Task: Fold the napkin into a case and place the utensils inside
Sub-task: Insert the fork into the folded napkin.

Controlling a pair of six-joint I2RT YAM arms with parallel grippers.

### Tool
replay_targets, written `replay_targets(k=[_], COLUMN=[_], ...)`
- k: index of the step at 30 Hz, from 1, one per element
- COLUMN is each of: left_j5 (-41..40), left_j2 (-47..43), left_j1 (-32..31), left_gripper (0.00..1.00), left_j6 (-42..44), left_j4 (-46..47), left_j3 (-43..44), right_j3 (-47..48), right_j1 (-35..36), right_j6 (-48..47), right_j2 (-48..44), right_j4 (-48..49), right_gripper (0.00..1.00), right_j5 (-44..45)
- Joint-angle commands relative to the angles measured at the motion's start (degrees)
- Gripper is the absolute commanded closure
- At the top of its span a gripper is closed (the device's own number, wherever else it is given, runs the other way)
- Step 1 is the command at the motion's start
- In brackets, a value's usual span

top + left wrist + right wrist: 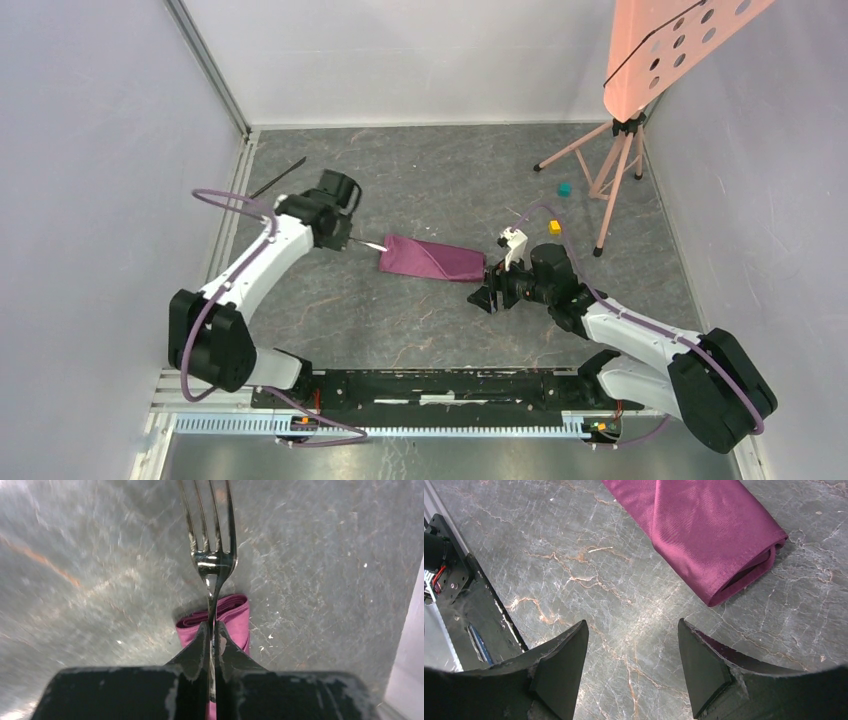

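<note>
Fork gripped on the left, right open
My left gripper (pixel 212 630) pinches the fork (pixel 215 562) by its handle, wrist tilted toward the left end of the folded napkin (pixel 432 258); my right gripper (pixel 632 627) sits low at its right end, jaws wide and empty

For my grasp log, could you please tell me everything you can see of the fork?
The fork is slim, shiny silver metal with four tines. The left end effector is shut on its handle, which shows edge-on, and the tines point out ahead, away from the folded napkin's end. Whether the fork touches the napkin cannot be told.
</note>
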Motion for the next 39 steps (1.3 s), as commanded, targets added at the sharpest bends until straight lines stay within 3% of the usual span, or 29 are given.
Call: replay_targets(k=[1,6,15,39], left_j5=[-9.79,-11.69,-14.03,-10.27], left_j2=[0.17,4.39,12.92,28.57], left_j1=[-6.78,-11.56,-17.60,-23.49], left_gripper=[0.98,0.98,0.98,0.98], left_j6=[-31.32,-38.46,-43.79,-51.89], left_j4=[1.37,2.26,1.54,-4.77], left_j3=[-6.08,-6.98,-4.80,12.06], right_j3=[0.58,-0.35,-1.36,-3.25], right_j1=[-0.35,-0.76,-1.78,-2.88], right_j6=[0.64,0.86,0.76,1.16], right_j2=[-1.18,-0.56,-1.46,-2.14], right_j4=[2.59,3.61,4.21,5.57], right_gripper=[0.28,0.28,0.28,0.28], right_j5=[1.16,0.05,-0.92,-2.49])
